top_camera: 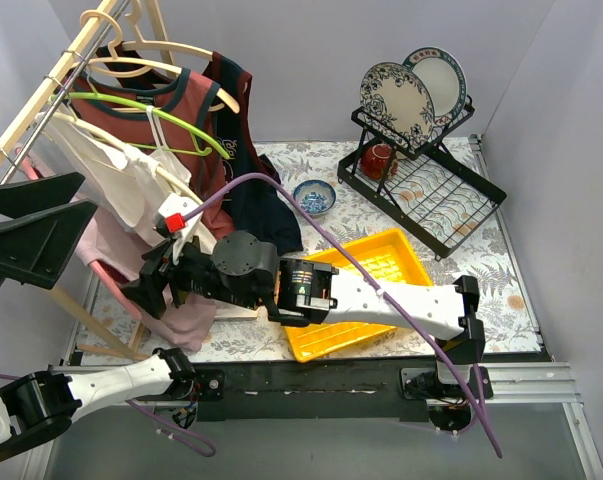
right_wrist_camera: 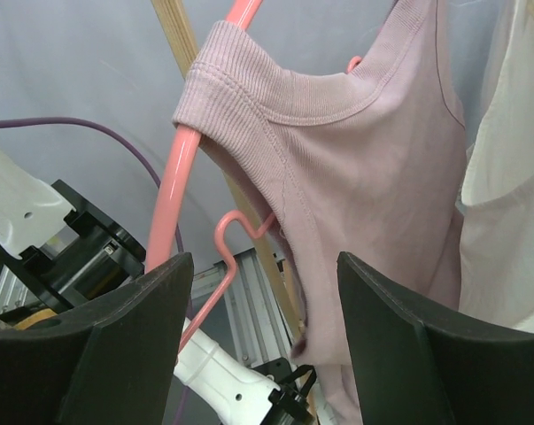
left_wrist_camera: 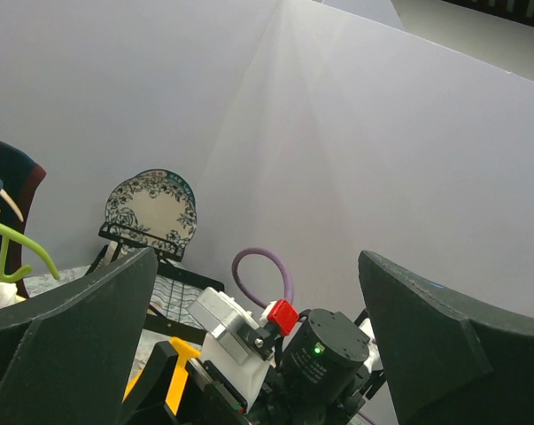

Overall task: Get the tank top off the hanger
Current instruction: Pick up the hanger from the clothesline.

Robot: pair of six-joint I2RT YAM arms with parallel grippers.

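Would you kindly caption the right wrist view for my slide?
Open right gripper facing a pink tank top on its pink hanger.

Likely a lab test booth: plain white walls [top_camera: 311, 70] enclosing a tabletop [top_camera: 501, 290].

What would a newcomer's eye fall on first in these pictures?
The crowded wooden clothes rack on the left draws the eye, above all the pale pink ribbed tank top on its pink plastic hanger, with the right gripper open just before it. Next comes the bright yellow plastic tray at mid-table, then the black wire dish rack with patterned plates at the far right.
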